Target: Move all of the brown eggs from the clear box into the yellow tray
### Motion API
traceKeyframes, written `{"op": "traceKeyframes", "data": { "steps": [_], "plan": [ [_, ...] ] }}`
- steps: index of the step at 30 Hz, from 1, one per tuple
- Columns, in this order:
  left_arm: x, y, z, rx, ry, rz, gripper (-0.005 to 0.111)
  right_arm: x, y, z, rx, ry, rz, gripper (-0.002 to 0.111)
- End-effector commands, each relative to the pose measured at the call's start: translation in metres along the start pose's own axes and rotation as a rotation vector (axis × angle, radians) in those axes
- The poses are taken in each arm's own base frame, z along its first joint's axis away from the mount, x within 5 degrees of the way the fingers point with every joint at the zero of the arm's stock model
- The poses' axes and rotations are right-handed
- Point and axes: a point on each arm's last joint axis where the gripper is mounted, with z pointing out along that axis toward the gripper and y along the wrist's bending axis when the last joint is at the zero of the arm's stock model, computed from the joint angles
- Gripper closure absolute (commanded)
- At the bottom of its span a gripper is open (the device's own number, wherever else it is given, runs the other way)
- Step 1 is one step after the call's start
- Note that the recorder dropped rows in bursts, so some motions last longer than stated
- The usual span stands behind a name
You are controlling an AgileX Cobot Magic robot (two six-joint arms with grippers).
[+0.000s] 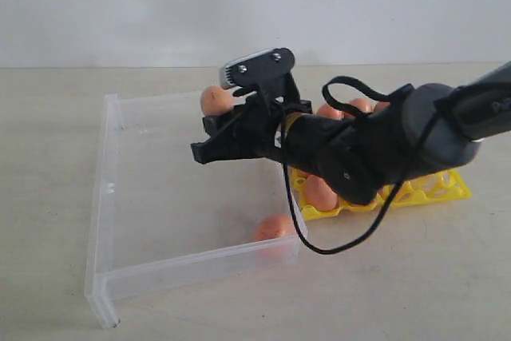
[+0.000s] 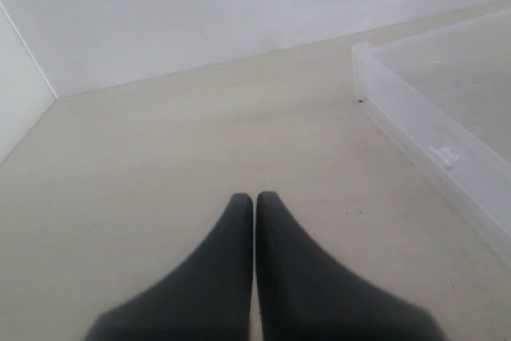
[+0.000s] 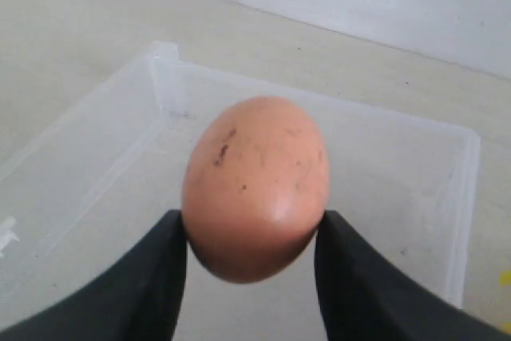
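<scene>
My right gripper (image 3: 254,229) is shut on a speckled brown egg (image 3: 255,185) and holds it above the floor of the clear box (image 3: 104,149). In the exterior view this egg (image 1: 214,100) hangs near the box's far wall, at the tip of the right gripper (image 1: 217,111), whose arm reaches across from the right. A second brown egg (image 1: 275,229) lies in the near right corner of the clear box (image 1: 104,197). The yellow tray (image 1: 447,189) sits right of the box, mostly hidden behind the arm, with several eggs (image 1: 321,193) in it. My left gripper (image 2: 255,197) is shut and holds nothing.
The left gripper hovers over bare tabletop (image 2: 160,141), beside a corner of the clear box (image 2: 431,141). A black cable (image 1: 299,233) loops down from the right arm over the box's right wall. A white wall (image 1: 255,5) stands behind the table.
</scene>
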Motion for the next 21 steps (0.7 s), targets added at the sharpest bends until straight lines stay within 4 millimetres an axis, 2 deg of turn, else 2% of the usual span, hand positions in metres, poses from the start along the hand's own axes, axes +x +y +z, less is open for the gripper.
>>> {"op": "traceKeyframes", "data": {
  "steps": [1, 6, 11, 14, 21],
  "plan": [
    [0.001, 0.0, 0.0, 0.005, -0.001, -0.005, 0.105, 0.013, -0.011, -0.016, -0.046, -0.039, 0.059, 0.109],
    [0.001, 0.0, 0.0, 0.005, -0.001, -0.005, 0.105, 0.014, -0.018, -0.03, -0.236, -0.129, 0.135, 0.109],
    [0.001, 0.0, 0.0, 0.005, -0.001, -0.005, 0.105, 0.011, -0.037, -0.042, -0.266, -0.231, 0.225, 0.109],
    [0.001, 0.0, 0.0, 0.005, -0.001, -0.005, 0.105, 0.014, -0.041, -0.046, -0.325, -0.188, 0.208, 0.109],
    [0.001, 0.0, 0.0, 0.005, -0.001, -0.005, 0.105, 0.04, -0.027, -0.05, -0.472, 0.09, 0.084, 0.109]
  ]
}}
